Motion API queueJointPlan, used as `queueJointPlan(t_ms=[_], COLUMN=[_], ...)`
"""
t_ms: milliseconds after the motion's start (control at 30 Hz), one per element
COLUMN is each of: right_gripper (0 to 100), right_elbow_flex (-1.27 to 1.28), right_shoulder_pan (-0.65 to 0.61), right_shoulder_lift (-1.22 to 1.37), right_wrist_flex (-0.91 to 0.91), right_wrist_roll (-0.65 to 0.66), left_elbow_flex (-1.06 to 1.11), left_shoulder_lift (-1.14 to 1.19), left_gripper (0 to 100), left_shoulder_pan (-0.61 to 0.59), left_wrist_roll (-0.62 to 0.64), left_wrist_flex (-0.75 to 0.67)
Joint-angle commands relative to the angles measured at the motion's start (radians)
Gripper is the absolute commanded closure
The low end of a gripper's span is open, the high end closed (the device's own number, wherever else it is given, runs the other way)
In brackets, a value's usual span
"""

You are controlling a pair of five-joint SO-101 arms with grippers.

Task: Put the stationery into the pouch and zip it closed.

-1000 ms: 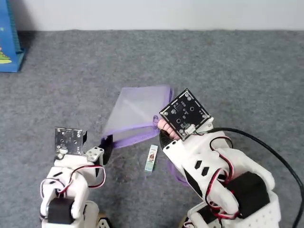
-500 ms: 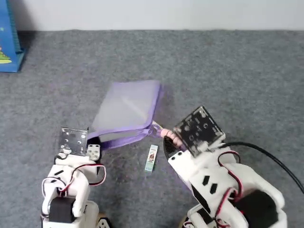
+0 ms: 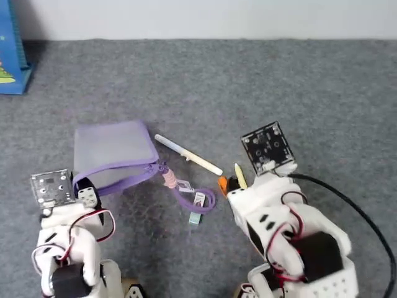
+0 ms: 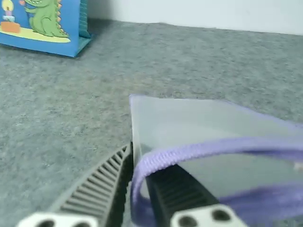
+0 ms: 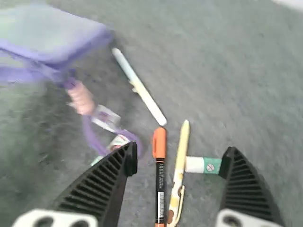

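- High view: purple-edged translucent fabric pouch (image 3: 115,152) is held up by its near-left corner over the left side of the grey carpeted table (image 3: 298,87), with its zip edge toward the arms.
- Left gripper (image 3: 87,188) sits at the pouch's near-left corner. The fingers are hard to make out under the arm's camera board.
- A purple strap loop (image 3: 195,198) and a pink charm (image 3: 169,179) trail from the pouch's near-right corner. A small pale green block (image 3: 196,215) lies just beside the loop.
- A pale slim pen (image 3: 186,155) lies diagonally near the table's middle, apart from the pouch.
- The right arm (image 3: 279,217) hides most of an orange pen (image 3: 222,183) and a yellow pen (image 3: 239,176), so only their tips show.
- A blue box (image 3: 9,49) is cut off at the far-left corner.
- Left wrist view: left gripper (image 4: 139,189) is closed narrow, pinching the pouch's (image 4: 203,127) purple edge. The pouch's right side is cut off. The blue box (image 4: 42,21) has a green dinosaur print.
- Right wrist view: right gripper (image 5: 180,153) is spread wide and holds nothing. The orange pen (image 5: 159,165) and yellow pen (image 5: 180,161) lie side by side on the table between its fingers.
- A short white stick with a green band (image 5: 201,164) lies beside the yellow pen and is partly hidden by a finger. What it is cannot be told.
- The pale slim pen (image 5: 138,87), pink charm (image 5: 81,100), strap loop (image 5: 94,137) and pouch (image 5: 47,33) lie farther off and are blurred.
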Motion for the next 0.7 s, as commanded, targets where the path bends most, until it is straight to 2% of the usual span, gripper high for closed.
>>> queueJointPlan(t_ms=[0,200,300,500,667], right_gripper=[76.0,78.5,78.6,78.6,78.6], right_elbow_flex=[0.083,0.224,0.213,0.135,0.091], right_shoulder_pan=[0.048,0.061,0.081,0.087,0.101], right_shoulder_lift=[-0.001,0.050,0.168,0.446,0.670], right_wrist_flex=[-0.093,-0.188,-0.193,-0.269,-0.364], right_wrist_roll=[-0.003,-0.002,-0.002,-0.002,0.040], left_elbow_flex=[-0.113,-0.193,-0.202,-0.202,-0.203], left_shoulder_lift=[-0.012,-0.011,-0.011,-0.011,-0.009], left_gripper=[99,99,99,99,99], left_shoulder_pan=[-0.012,-0.011,-0.008,0.118,0.130], left_wrist_roll=[0.029,0.057,0.055,0.025,0.020], left_wrist_flex=[0.032,0.086,0.091,0.107,0.107])
